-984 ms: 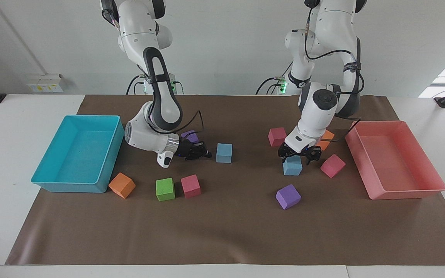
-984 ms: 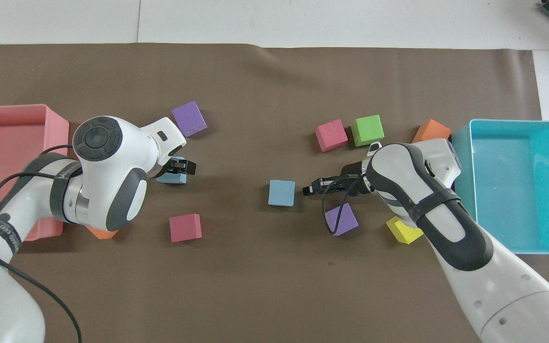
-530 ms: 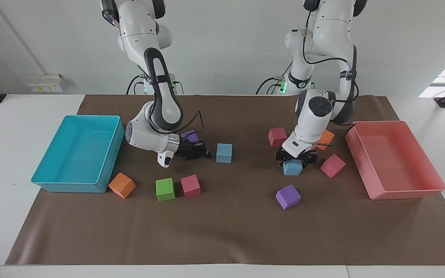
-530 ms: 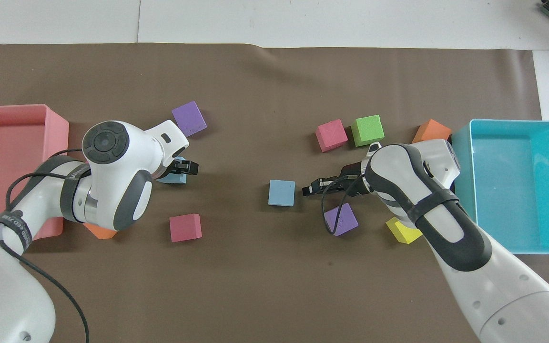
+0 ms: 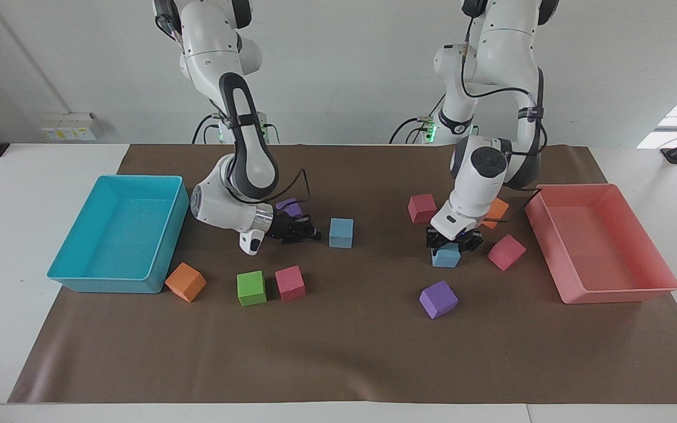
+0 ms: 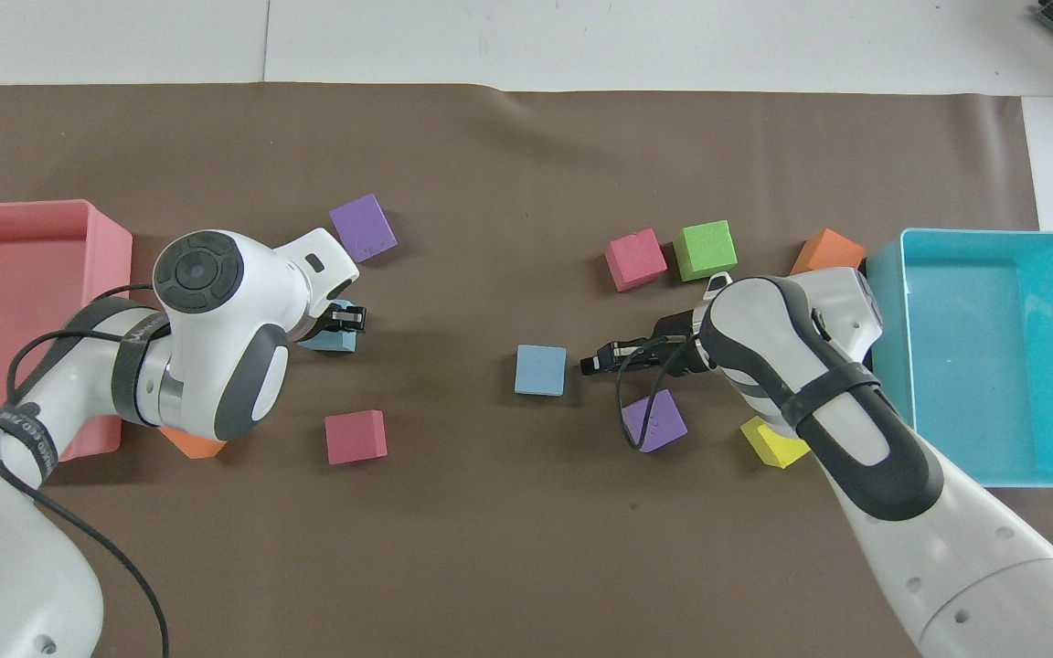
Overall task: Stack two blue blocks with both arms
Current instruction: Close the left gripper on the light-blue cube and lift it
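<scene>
One blue block point(image 5: 445, 259) point(image 6: 333, 342) sits on the brown mat toward the left arm's end, partly hidden under the wrist in the overhead view. My left gripper point(image 5: 448, 247) point(image 6: 350, 320) points down onto it, closing on its sides. The other blue block point(image 5: 341, 232) point(image 6: 540, 370) lies free near the mat's middle. My right gripper point(image 5: 313, 235) point(image 6: 592, 364) is shut and low over the mat. It slants down beside this block, on the side toward the right arm's end, with a small gap between them.
A turquoise tray point(image 5: 103, 285) stands at the right arm's end and a pink tray point(image 5: 615, 294) at the left arm's end. Close around the left gripper's block lie a purple cube point(image 5: 438, 299), pink cubes point(image 5: 506, 252) point(image 5: 421, 207) and an orange cube point(image 5: 497, 210). Green point(image 5: 251, 288), pink point(image 5: 290, 283), orange point(image 5: 185, 282), purple point(image 5: 290, 207) and yellow point(image 6: 771, 442) cubes lie around the right gripper.
My left gripper has come down around the blue block and is closing on it. The right arm has not moved.
</scene>
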{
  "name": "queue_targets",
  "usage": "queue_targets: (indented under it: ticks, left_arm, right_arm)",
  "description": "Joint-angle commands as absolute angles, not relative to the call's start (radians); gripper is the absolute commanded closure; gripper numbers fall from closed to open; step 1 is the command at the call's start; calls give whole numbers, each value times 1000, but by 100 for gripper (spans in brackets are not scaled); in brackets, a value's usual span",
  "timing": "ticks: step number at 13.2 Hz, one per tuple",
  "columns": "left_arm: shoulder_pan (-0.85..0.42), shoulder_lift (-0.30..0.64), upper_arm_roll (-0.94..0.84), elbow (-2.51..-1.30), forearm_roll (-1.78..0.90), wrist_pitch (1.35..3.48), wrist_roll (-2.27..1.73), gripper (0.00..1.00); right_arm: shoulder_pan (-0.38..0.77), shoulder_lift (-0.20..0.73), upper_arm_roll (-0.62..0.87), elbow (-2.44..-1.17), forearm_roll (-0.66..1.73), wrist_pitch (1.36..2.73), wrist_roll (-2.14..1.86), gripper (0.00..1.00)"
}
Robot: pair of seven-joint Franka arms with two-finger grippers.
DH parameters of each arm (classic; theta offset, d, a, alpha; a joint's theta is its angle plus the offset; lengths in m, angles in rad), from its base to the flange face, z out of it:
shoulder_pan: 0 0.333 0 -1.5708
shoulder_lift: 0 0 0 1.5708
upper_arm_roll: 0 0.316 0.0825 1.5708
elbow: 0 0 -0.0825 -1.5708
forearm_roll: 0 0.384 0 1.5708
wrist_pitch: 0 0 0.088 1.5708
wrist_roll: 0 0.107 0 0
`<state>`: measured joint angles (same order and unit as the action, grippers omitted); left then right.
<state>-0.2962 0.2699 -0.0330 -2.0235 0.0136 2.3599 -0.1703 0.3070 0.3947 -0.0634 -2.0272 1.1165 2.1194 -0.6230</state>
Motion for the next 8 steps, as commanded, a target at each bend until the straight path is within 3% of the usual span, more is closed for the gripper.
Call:
queue_targets:
  ticks: [1, 4, 8]
  left_arm:
    - [-313, 212, -23, -1981, 35, 2254, -195, 81]
    - [-336, 202, -34, -1838, 37, 2090, -240, 80]
    - [-469, 230, -34, -1744, 35, 2063, -359, 85]
  right_arm:
    - [304, 385, -57, -2046, 1150, 2141, -660, 100]
    - [307, 383, -57, -2046, 1150, 2143, -658, 100]
    - [307, 385, -57, -2046, 1150, 2143, -657, 100]
